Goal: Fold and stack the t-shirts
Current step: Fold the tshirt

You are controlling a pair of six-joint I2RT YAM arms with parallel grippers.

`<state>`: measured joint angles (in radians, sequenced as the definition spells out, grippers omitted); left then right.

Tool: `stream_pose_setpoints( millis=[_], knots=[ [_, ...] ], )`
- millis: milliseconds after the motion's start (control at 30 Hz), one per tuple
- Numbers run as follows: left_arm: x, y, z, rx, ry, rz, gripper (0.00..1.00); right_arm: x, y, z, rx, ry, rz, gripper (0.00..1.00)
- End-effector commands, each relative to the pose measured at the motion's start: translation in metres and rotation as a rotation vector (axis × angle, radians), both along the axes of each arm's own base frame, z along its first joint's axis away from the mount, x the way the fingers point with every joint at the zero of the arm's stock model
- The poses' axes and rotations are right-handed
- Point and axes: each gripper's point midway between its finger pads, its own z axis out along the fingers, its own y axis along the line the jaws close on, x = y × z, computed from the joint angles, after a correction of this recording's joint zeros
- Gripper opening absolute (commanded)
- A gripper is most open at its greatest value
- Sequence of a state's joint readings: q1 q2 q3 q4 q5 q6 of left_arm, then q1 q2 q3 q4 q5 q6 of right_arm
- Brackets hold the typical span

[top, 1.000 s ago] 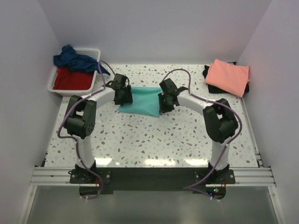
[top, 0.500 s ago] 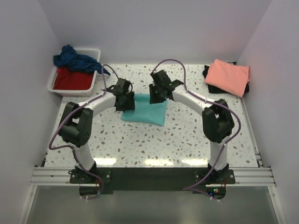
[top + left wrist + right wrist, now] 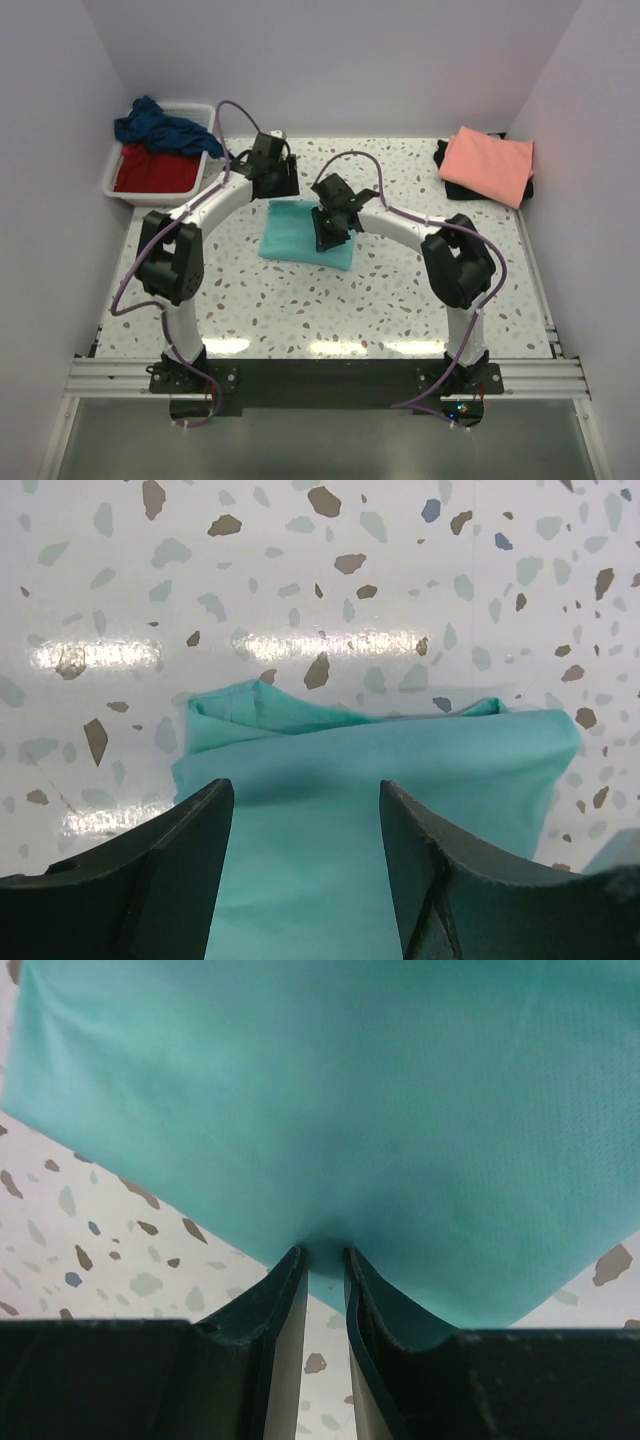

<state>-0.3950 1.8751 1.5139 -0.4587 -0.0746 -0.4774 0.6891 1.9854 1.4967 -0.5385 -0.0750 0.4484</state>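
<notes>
Teal t-shirt folded, bench middle. Your right end effector narrow, over it, not gripping; left end effector wide, empty. If you lift it by one edge, fold drags open.

Bare bench spans the near side, before the folded turquoise-teal t-shirt. The white tub blocks the far-left corner, the salmon-pink t-shirt the far-right.

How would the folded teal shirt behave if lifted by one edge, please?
Probably floppy: the teal shirt lies loosely folded under the right pincer, so the folds would likely sag open. It looks thin and light, and may slide on the glossy table.
</notes>
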Motion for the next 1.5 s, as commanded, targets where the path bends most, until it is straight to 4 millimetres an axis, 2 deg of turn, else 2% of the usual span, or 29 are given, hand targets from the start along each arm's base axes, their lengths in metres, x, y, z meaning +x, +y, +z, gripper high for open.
stream_pose_setpoints(
  millis=[0, 100, 367, 533, 733, 867, 967, 1000, 1167, 1300, 1467],
  knots=[
    [0.006, -0.001, -0.037, 0.036, 0.078, 0.007, 0.65, -0.010, -0.010, -0.010, -0.026, 0.045, -0.023, 0.26],
    [0.000, 0.003, -0.053, 0.055, 0.123, 0.019, 0.64, -0.016, -0.016, -0.020, -0.049, 0.064, -0.026, 0.26],
    [0.005, 0.009, -0.063, 0.076, 0.110, 0.034, 0.65, -0.019, -0.017, -0.034, -0.057, 0.092, -0.030, 0.25],
    [0.022, 0.005, -0.069, 0.071, 0.082, 0.044, 0.65, -0.027, -0.024, -0.045, -0.088, 0.119, -0.025, 0.25],
    [0.047, 0.011, -0.073, 0.078, 0.044, 0.077, 0.65, -0.034, -0.034, -0.054, -0.135, 0.139, -0.020, 0.24],
    [0.058, 0.017, -0.059, 0.065, 0.005, 0.098, 0.64, -0.034, -0.037, -0.055, -0.149, 0.141, -0.021, 0.24],
    [0.061, 0.022, -0.031, 0.043, -0.060, 0.111, 0.64, -0.034, -0.037, -0.057, -0.151, 0.141, -0.020, 0.24],
    [0.062, 0.024, -0.010, 0.028, -0.104, 0.113, 0.65, -0.033, -0.037, -0.057, -0.152, 0.141, -0.020, 0.24],
    [0.055, 0.026, 0.044, -0.008, -0.200, 0.096, 0.66, -0.035, -0.038, -0.060, -0.153, 0.143, -0.022, 0.24],
    [0.037, 0.019, 0.056, -0.030, -0.167, 0.041, 0.67, -0.036, -0.039, -0.062, -0.154, 0.147, -0.021, 0.24],
    [0.008, 0.019, 0.038, -0.011, -0.049, 0.013, 0.66, -0.033, -0.036, -0.058, -0.143, 0.133, -0.030, 0.23]
  ],
)
